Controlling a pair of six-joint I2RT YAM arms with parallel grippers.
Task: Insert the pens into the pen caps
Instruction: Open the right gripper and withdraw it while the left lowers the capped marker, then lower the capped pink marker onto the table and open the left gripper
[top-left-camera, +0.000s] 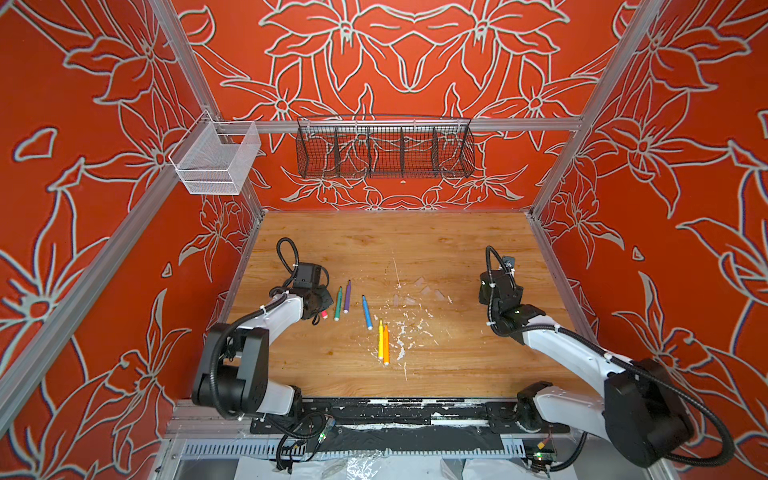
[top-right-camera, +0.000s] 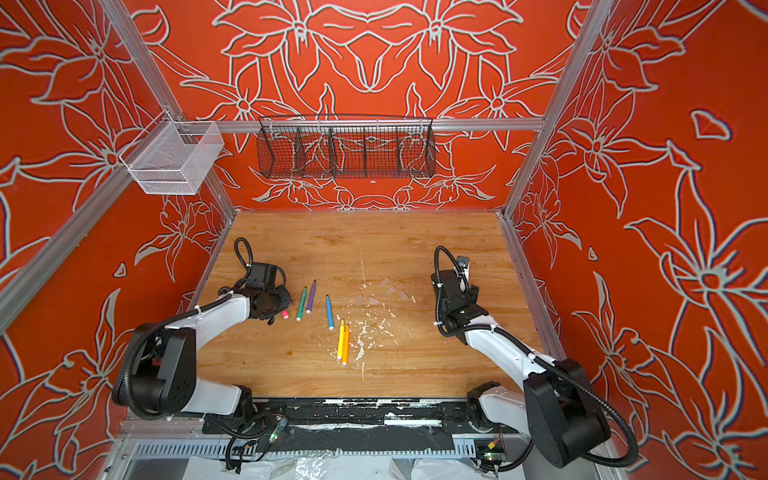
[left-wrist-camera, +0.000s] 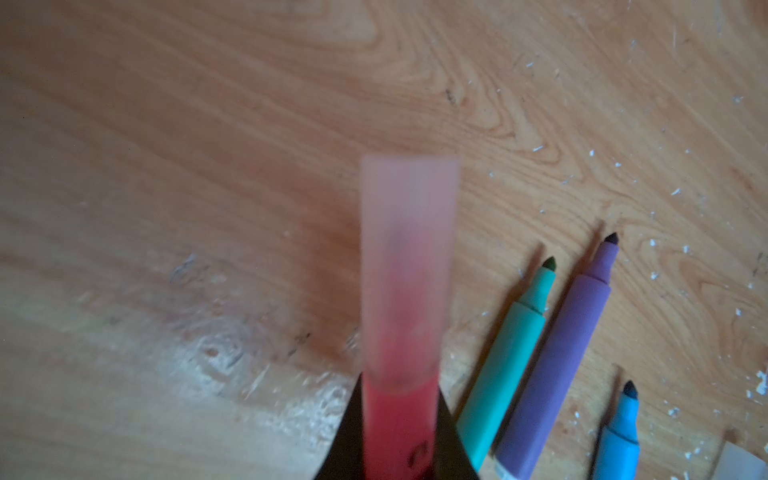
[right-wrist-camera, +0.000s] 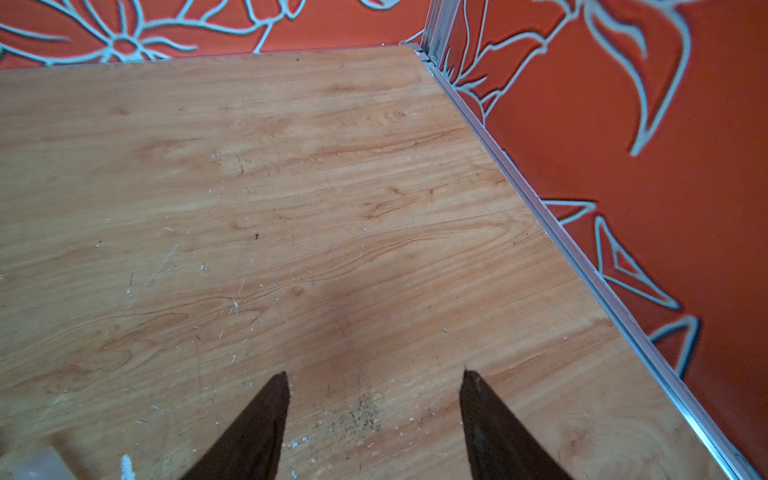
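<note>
We clamp the capped pink-red pen (left-wrist-camera: 397, 432) in our left claw (left-wrist-camera: 400, 386); our right claw (right-wrist-camera: 375, 374), wide and empty, sits nearer the loose pen caps (top-left-camera: 426, 291), which lie to its left, mid-desk (top-left-camera: 415, 241).

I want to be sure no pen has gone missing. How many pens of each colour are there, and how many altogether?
green pen: 1
purple pen: 1
blue pen: 1
yellow pen: 1
orange pen: 1
pink-red pen: 1
Total: 6
</note>
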